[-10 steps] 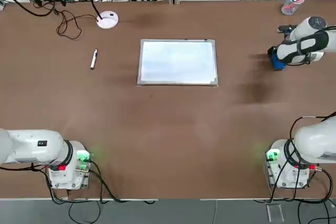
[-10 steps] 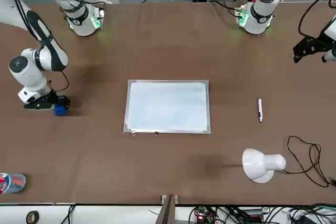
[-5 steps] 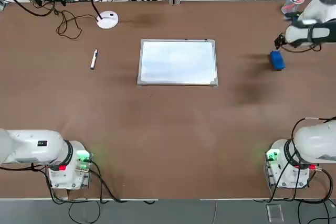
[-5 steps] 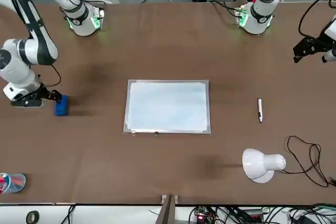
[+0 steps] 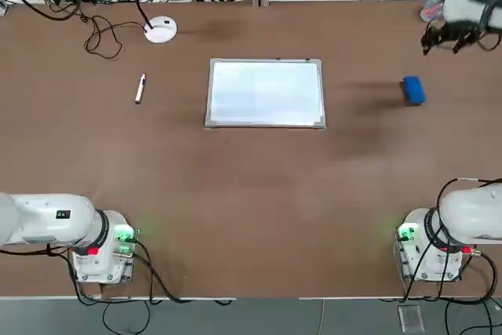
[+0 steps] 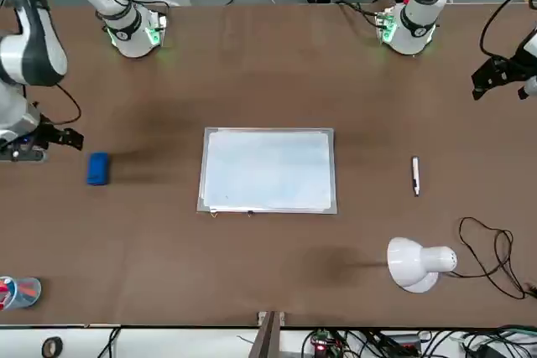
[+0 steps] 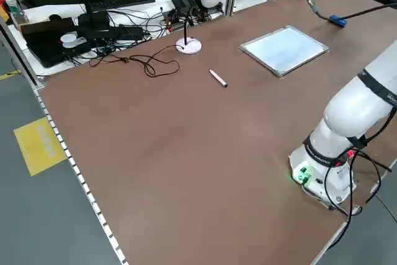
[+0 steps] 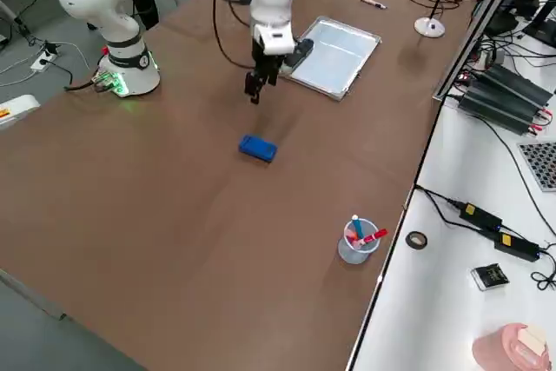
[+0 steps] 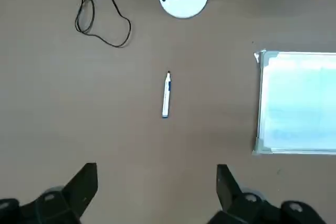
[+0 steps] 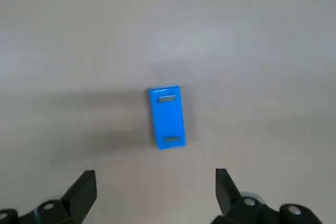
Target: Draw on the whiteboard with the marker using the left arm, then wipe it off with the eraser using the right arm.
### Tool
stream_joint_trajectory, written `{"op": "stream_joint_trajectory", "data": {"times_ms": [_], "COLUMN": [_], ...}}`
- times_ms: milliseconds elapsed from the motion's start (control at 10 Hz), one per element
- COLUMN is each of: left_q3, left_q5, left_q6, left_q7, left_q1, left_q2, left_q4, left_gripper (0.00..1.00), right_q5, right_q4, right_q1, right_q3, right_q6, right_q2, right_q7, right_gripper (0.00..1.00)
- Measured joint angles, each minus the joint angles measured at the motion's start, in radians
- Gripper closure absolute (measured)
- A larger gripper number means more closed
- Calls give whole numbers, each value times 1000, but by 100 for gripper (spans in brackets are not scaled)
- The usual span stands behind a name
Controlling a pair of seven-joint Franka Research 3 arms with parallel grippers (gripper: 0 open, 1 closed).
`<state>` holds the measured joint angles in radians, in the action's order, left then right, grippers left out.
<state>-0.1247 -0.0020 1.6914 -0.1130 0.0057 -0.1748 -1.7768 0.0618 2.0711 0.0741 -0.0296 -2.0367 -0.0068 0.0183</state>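
**Both sets of jaws spread and empty above the worktop**

The right gripper (image 10: 155, 195) hangs over the brown worktop (image 5: 251, 194) with its jaws spread wide; the blue eraser (image 10: 167, 117) lies flat out ahead of them, clear of both fingertips. The left gripper (image 9: 156, 192) also holds its jaws wide apart, gripping nothing; the marker (image 9: 166, 94) lies ahead of the gap between them, untouched. The whiteboard (image 9: 299, 102) lies off to one side of those jaws, its surface blank.
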Motion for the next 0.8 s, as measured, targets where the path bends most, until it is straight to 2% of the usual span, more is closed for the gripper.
{"op": "stream_joint_trajectory", "data": {"times_ms": [200, 400, 800], "left_q3": [1, 1, 1], "left_q5": [0, 0, 0], "left_q6": [0, -1, -4], "left_q7": [0, 0, 0], "left_q1": [0, 0, 0], "left_q2": [0, 0, 0], "left_q4": [8, 9, 9], "left_gripper": [0, 0, 0], "right_q5": [-21, -28, -41], "right_q4": [-131, -223, -285], "right_q1": [-5, -5, -5], "right_q3": [0, 0, 0], "right_q6": [114, 168, 183], "right_q2": [-2, -1, 5], "right_q7": [1, 6, 11], "right_gripper": [0, 0, 0]}}
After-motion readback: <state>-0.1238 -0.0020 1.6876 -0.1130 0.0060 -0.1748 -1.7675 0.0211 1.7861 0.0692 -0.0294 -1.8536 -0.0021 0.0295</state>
